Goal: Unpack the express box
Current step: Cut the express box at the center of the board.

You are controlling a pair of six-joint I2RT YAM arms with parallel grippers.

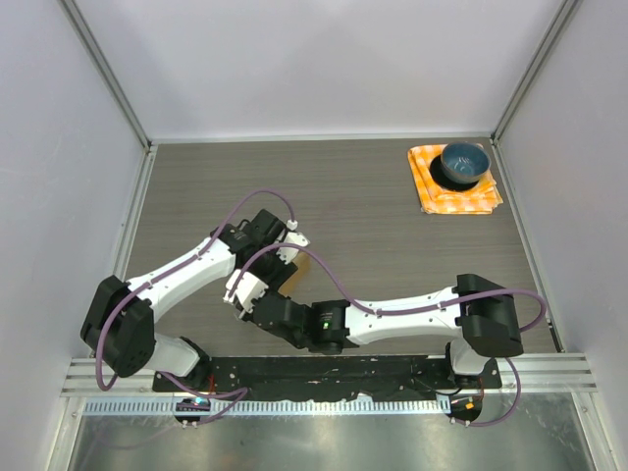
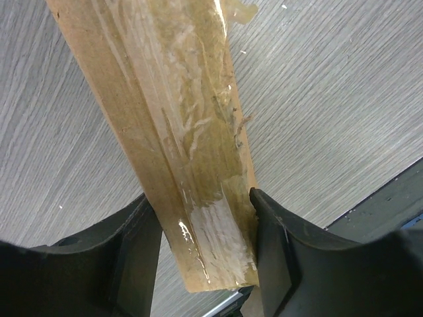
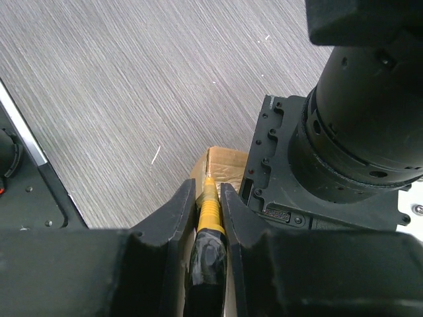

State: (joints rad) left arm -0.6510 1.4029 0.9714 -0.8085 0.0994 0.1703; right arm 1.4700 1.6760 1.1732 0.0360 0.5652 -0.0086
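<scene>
brown express box (image 2: pixel 192 132) between left pincer (image 2: pixel 201 201)

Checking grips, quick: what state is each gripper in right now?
Left gripper: closing on the express box, not yet clamping its sides.
Right gripper: closed on a yellow-and-black tool.

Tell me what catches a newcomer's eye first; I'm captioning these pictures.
Near the table's front, the left hand is closing on the taped express box, while the right hand holds a yellow-and-black tool pointed at its cardboard. Far right, a blue bowl sits on an orange checked cloth.
</scene>
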